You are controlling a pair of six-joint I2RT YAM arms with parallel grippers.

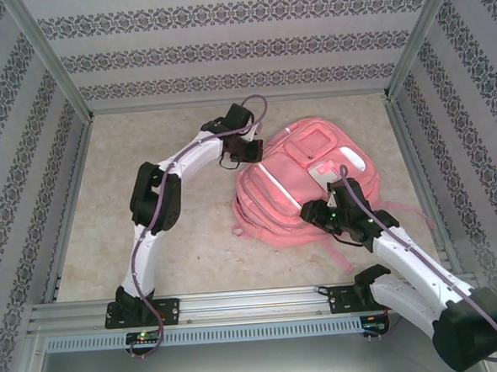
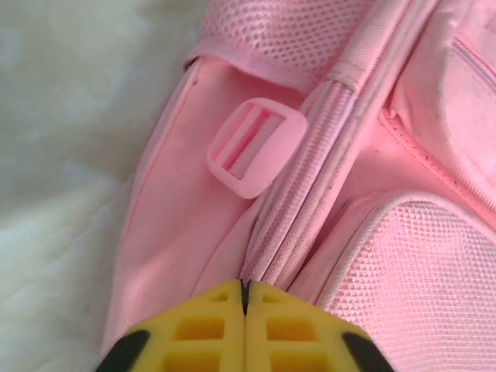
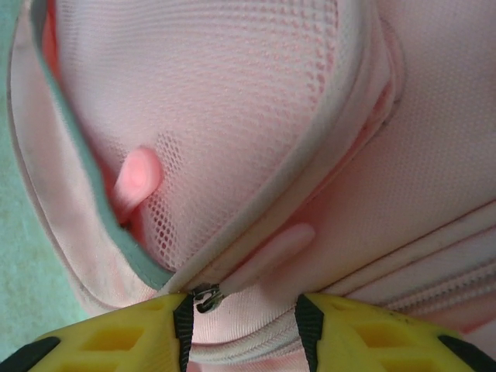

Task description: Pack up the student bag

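The student bag (image 1: 304, 191), a large pink backpack, lies flat at the centre right of the table. My left gripper (image 1: 248, 152) sits at its far left edge. In the left wrist view its yellow fingers (image 2: 209, 329) are pressed together, and the left gripper (image 2: 245, 298) pinches the end of a ribbed pink fold (image 2: 310, 186) beside a plastic buckle (image 2: 252, 147). My right gripper (image 1: 328, 217) rests on the near edge of the student bag. The right gripper (image 3: 244, 318) stands open astride a zip seam, with the metal slider (image 3: 204, 297) at its left pad and a pink pull tab (image 3: 267, 260) above.
The beige tabletop (image 1: 193, 240) stretches left of the bag. Patterned walls (image 1: 223, 53) enclose the back and sides. A metal rail (image 1: 239, 303) runs along the near edge. A mesh pocket (image 3: 232, 116) of the bag lies ahead of the right fingers.
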